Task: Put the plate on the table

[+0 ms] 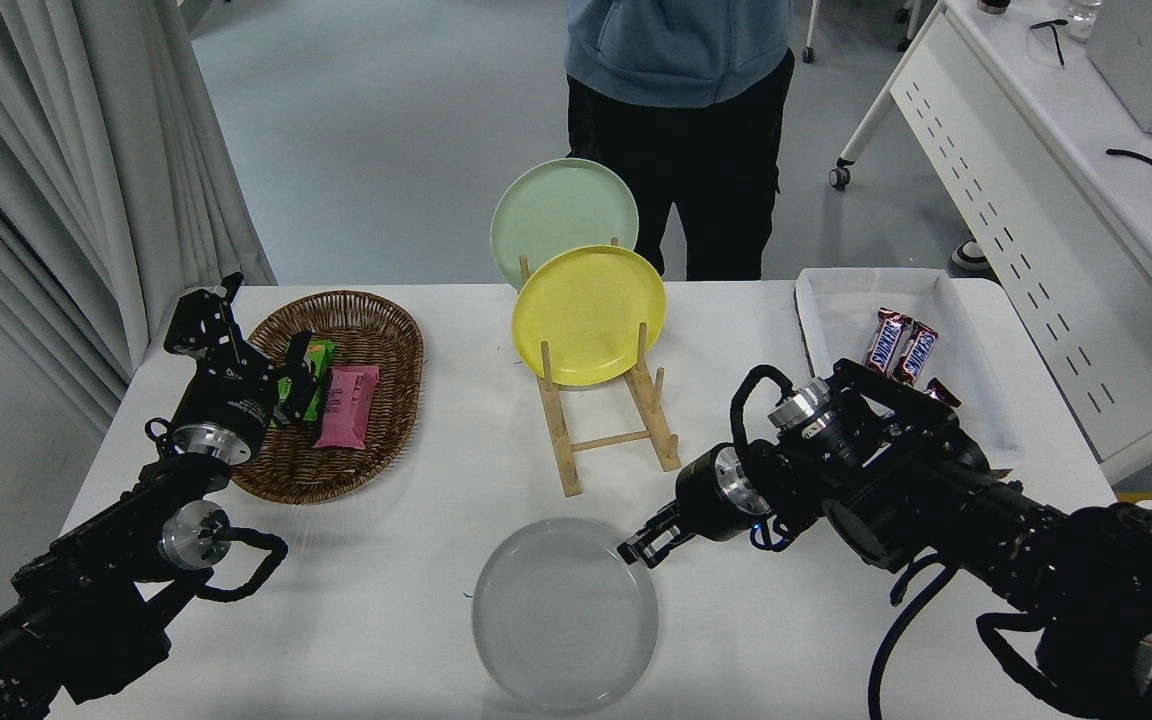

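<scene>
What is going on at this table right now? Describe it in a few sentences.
The robot's right gripper holds a grey plate by its far right rim, low over the near part of the white table. A yellow plate and a green plate stand in a wooden rack beyond it. The left gripper sits parked over a wicker basket of snacks. A person stands at the far side.

One cam only: head view, high on robot's side, looks fwd and down over the table (416, 620); both arms enter from bottom corners. Far edge near pic's middle, floor beyond.
</scene>
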`<state>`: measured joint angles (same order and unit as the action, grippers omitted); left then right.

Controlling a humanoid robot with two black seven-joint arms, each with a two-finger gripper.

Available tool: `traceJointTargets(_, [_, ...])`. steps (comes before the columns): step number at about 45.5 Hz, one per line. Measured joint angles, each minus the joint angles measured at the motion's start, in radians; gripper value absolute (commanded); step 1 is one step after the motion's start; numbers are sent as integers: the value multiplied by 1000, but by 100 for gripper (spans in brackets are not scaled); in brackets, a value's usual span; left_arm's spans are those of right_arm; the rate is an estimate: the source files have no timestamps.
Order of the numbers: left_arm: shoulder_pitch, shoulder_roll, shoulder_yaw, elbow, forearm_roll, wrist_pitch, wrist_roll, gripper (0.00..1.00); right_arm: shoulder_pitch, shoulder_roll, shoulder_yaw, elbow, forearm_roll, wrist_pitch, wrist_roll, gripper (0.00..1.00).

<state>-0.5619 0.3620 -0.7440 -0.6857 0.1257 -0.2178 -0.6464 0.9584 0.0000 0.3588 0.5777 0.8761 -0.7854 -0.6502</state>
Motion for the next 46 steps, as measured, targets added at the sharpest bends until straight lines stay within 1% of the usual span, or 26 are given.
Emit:
traceJointTargets(16, [0, 0, 0, 0, 0, 0, 0, 100, -4, 0, 7, -6, -39, 0, 0, 0])
traceJointTargets(46, [0, 0, 0, 0, 0, 0, 1, 100, 0, 0, 22, -12, -52, 0, 1, 0])
